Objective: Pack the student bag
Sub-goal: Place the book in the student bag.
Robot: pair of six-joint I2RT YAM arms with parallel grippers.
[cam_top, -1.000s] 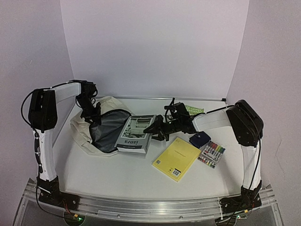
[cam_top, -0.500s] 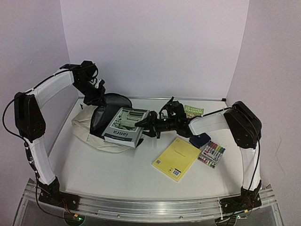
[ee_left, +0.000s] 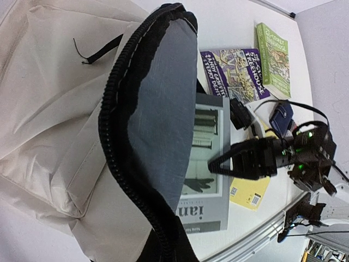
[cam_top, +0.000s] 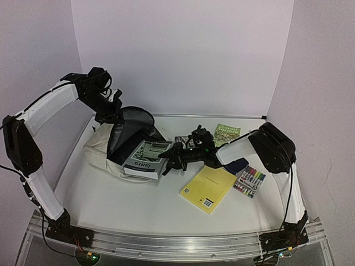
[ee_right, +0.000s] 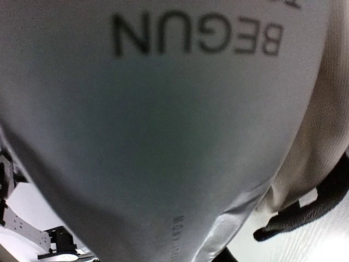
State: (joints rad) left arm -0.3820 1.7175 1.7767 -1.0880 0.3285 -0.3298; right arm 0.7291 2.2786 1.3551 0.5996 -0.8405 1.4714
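One cream student bag lies below the left claw, which is pinched tight on its zip rim, lifting the mouth. The right claw looks clamped on a grey book, partly inside that mouth. Next: push deeper, then release. Its cover reads "BEGUN"; a purple book beyond the right claw reads "TREEHOUSE".

The grey book reads "BEGUN" upside down — the purple book carries "TREEHOUSE"; other print is too blurred.
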